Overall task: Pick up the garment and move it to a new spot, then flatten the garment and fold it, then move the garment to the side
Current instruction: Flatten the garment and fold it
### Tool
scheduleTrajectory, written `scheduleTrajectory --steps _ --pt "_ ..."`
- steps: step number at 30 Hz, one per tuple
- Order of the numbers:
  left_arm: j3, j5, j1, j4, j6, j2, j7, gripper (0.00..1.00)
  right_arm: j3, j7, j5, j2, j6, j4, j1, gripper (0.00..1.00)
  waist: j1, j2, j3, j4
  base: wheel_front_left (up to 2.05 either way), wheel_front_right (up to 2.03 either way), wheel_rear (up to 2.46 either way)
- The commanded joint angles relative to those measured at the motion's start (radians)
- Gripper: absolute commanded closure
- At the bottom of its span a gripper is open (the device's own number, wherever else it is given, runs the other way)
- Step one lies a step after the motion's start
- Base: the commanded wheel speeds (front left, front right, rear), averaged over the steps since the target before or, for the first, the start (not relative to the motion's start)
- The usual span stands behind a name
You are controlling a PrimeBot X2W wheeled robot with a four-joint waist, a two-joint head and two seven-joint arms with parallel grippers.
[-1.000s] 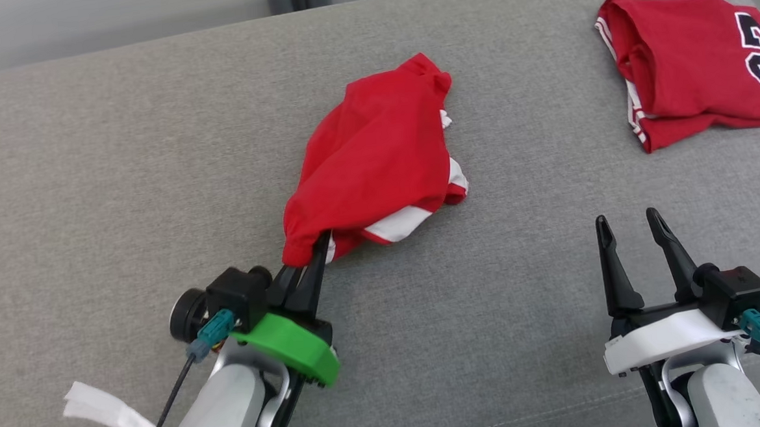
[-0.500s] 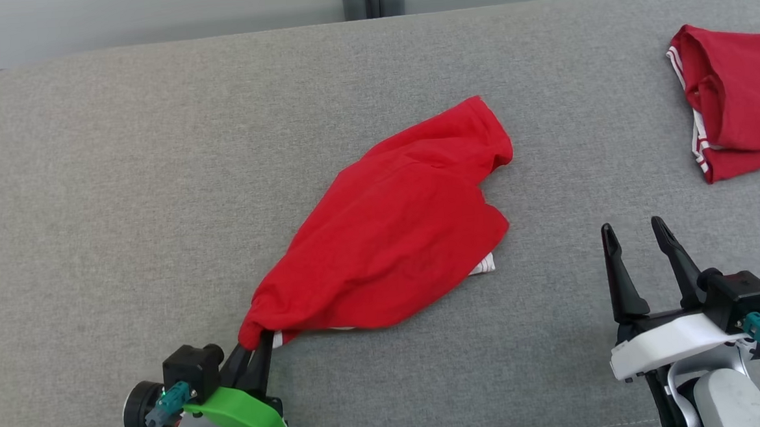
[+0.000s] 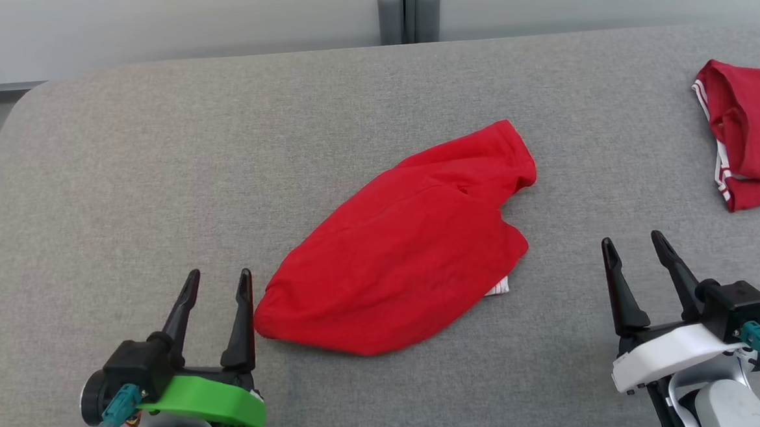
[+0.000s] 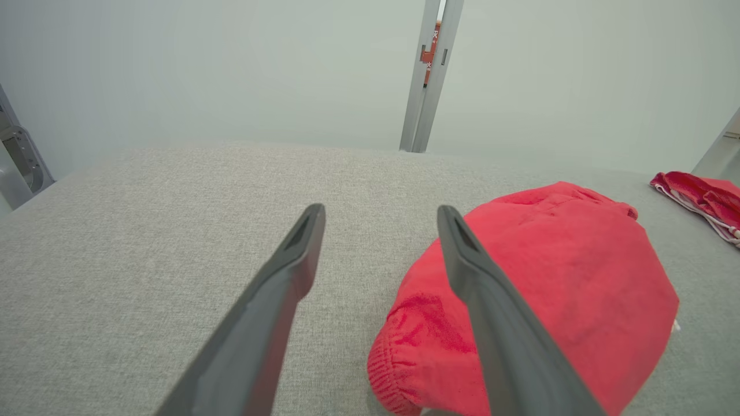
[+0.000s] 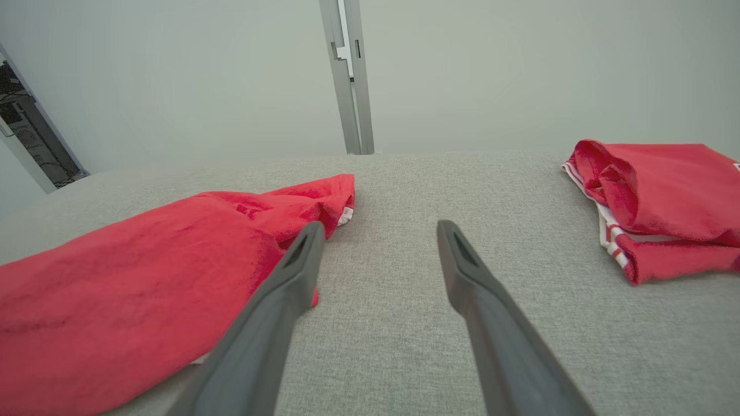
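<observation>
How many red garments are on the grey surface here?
2. The middle garment lies crumpled beside the left gripper; the second garment sits far right, cut off by the head view's edge. Nothing looks hidden.

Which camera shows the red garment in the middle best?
The head view: the whole red garment shows from above. The left wrist view crops its near end; the right wrist view sees it side-on, cropped at the left.
</observation>
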Motion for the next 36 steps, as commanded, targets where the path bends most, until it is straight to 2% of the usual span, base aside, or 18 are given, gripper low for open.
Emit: scheduleTrajectory --steps 1,14,23,31,32,33,34,36 --pt "0.023 0.015 0.017 -0.017 0.000 -0.011 -0.002 0.00 0.005 0.005 0.004 -0.005 -0.002 0.002 0.007 0.00 -0.0001 0.0000 -0.013 0.018 0.00 0.00 0.00" --pt "0.184 0.122 0.053 -0.072 -0.054 -0.109 -0.001 0.00 0.107 0.031 0.006 -0.042 -0.002 0.099 -0.019 0.00 -0.0001 0.0000 0.007 0.071 0.00 0.00 0.00" --pt "0.228 0.163 0.030 -0.065 -0.081 -0.140 -0.001 0.00 0.250 0.030 0.003 -0.072 -0.002 0.249 -0.106 0.00 -0.0001 0.0000 0.039 0.096 0.00 0.00 0.00" --pt "0.236 0.171 0.012 -0.060 -0.094 -0.149 -0.001 0.00 0.309 0.017 0.014 -0.076 -0.002 0.418 -0.203 0.00 -0.0001 0.0000 0.061 0.117 0.00 0.00 0.00" --pt "0.237 0.172 0.010 -0.059 -0.095 -0.150 -0.001 0.00 0.314 0.015 0.019 -0.075 -0.002 0.436 -0.211 0.27 -0.0001 0.0000 0.063 0.119 0.00 0.00 0.00" --pt "0.239 0.173 0.007 -0.058 -0.095 -0.150 -0.001 0.00 0.326 0.010 0.031 -0.074 -0.002 0.470 -0.232 0.88 -0.0001 0.0000 0.064 0.121 0.00 0.00 0.00" --pt "0.240 0.173 0.006 -0.058 -0.096 -0.151 -0.001 0.00 0.331 0.004 0.038 -0.072 -0.002 0.485 -0.240 1.00 -0.0001 0.0000 0.065 0.122 0.00 0.00 0.00" --pt "0.242 0.172 0.008 -0.057 -0.097 -0.151 -0.001 0.00 0.341 -0.005 0.048 -0.071 -0.002 0.506 -0.253 1.00 -0.0001 0.0000 0.063 0.119 0.00 0.00 0.00"
